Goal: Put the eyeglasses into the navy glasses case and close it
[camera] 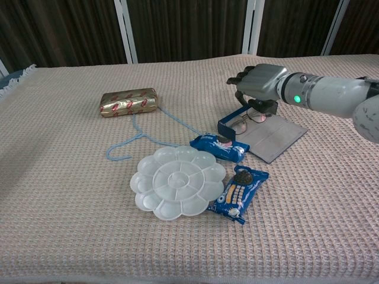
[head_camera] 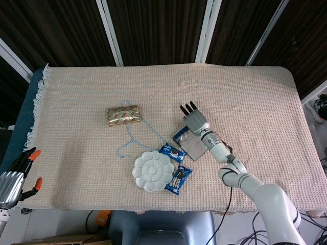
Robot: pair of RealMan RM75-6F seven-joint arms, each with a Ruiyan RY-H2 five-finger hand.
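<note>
At the far left edge of the head view, the left hand (head_camera: 13,176) is hanging off the table's corner with its fingers spread and holding nothing. Moving right across the beige woven tablecloth (camera: 65,177), one gold foil-wrapped packet (camera: 128,102) is lying near the back, and one light blue clothes hanger is lying from beside it toward the middle. One white flower-shaped paint palette (camera: 176,183) is sitting in front, with two blue snack packets beside it: one (camera: 219,148) touching the palette's far right rim, the other (camera: 240,193) lying just off its near right edge. The upper packet is lying just beside the near left corner of the navy glasses case (camera: 260,133), which is sitting open with its grey lid flat on the cloth. The eyeglasses (camera: 246,120) are lying in the case's far left end. The right hand (camera: 259,84) is hovering over that end, fingers curled downward at the case's far edge; whether it is actually gripping the eyeglasses I cannot tell. Behind the table, dark wood panels (head_camera: 153,30) are standing divided by white strips.
</note>
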